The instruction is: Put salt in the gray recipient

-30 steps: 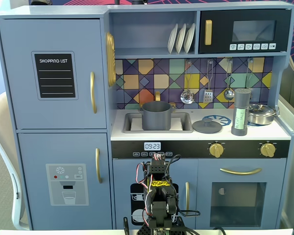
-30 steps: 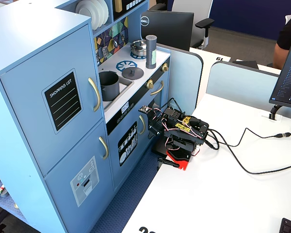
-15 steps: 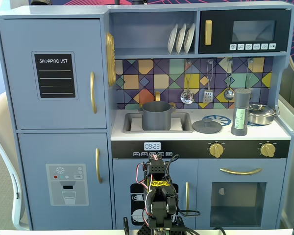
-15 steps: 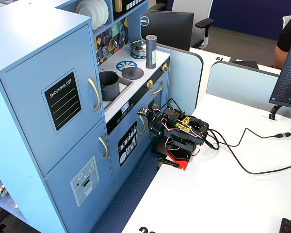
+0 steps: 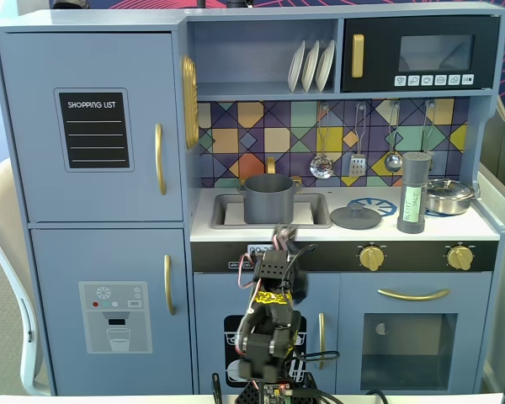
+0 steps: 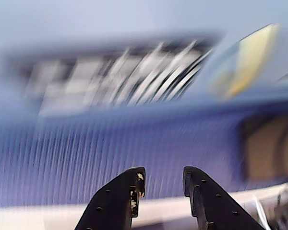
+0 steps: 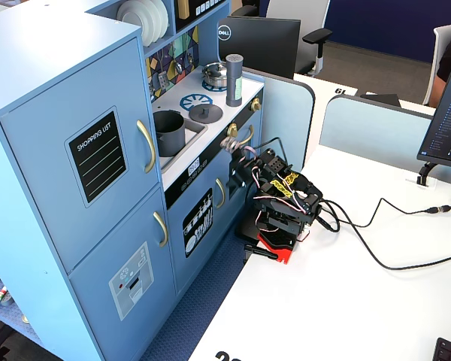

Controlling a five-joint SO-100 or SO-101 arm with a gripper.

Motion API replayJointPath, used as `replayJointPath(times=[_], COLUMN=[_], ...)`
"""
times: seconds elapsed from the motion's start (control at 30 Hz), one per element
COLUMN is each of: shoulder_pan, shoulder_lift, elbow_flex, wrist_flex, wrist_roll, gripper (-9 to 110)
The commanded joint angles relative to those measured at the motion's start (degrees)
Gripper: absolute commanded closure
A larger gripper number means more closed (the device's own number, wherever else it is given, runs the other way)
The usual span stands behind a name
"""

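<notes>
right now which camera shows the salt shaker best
The fixed view facing the kitchen: the salt shaker stands unobstructed, label facing the camera. The other fixed view shows it small and far off on the counter. The wrist view is motion-blurred and does not show it.

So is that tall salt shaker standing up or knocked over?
Upright: the salt shaker stands on the counter beside the steel pan, untouched.

Salt (image 5: 413, 192) upright on counter, right of lid (image 5: 356, 218); pot (image 5: 268, 199) in sink.
</notes>
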Motion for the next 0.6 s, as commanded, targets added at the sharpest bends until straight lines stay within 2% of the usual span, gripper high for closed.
replayJointPath(times=[0.0,0.23,0.37,0.57], shoulder_pan=[13.1,32.3,35.1,35.6], shoulder_lift=[0.3,-4.5,-9.1,-14.2], elbow_flex=[-10.2,-17.4,-19.8,-19.2], wrist_flex=[-5.0,-22.7,-32.3,-46.5], wrist_roll=[-3.2,-10.5,-7.5,-1.5], gripper=[101,101,101,85])
